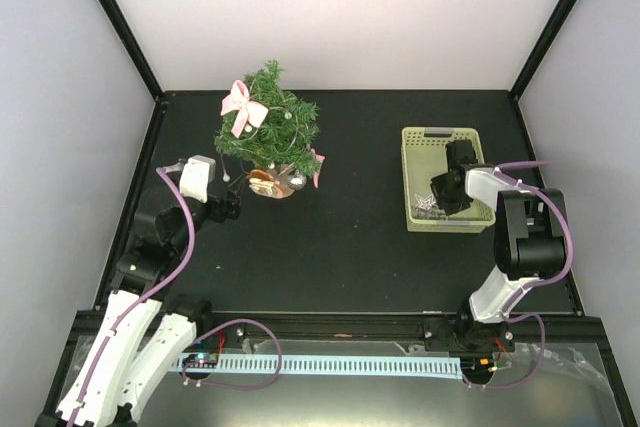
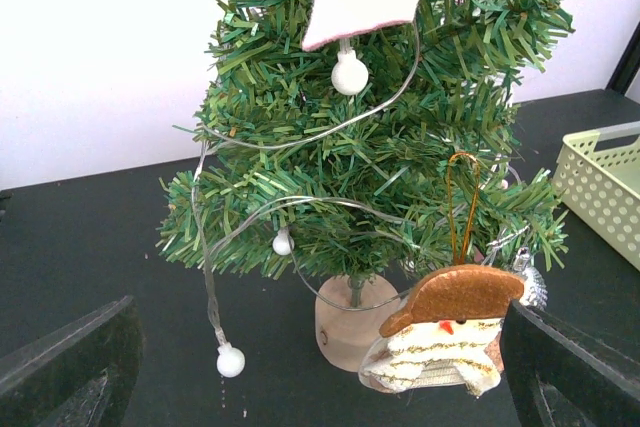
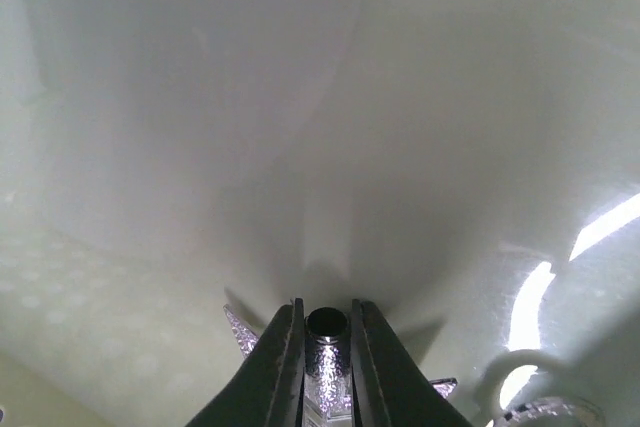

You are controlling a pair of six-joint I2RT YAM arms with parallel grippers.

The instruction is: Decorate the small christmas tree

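The small christmas tree (image 1: 268,127) (image 2: 370,147) stands at the back left on a round wood base (image 2: 345,322). It carries a pink bow (image 1: 241,107), a wire string of white bead lights (image 2: 349,75) and a snowman ornament (image 2: 450,332) hanging low on its front side. My left gripper (image 1: 228,205) (image 2: 320,367) is open just in front of the tree, with nothing between its fingers. My right gripper (image 1: 445,197) (image 3: 327,347) reaches down into the pale green basket (image 1: 410,177) and is shut on the tube of a glittery silver star (image 3: 328,377).
The basket's wall (image 2: 600,182) shows at the right of the left wrist view. A second silver piece (image 3: 545,409) lies on the basket floor (image 3: 300,97). Black frame posts (image 1: 120,17) stand at the back corners.
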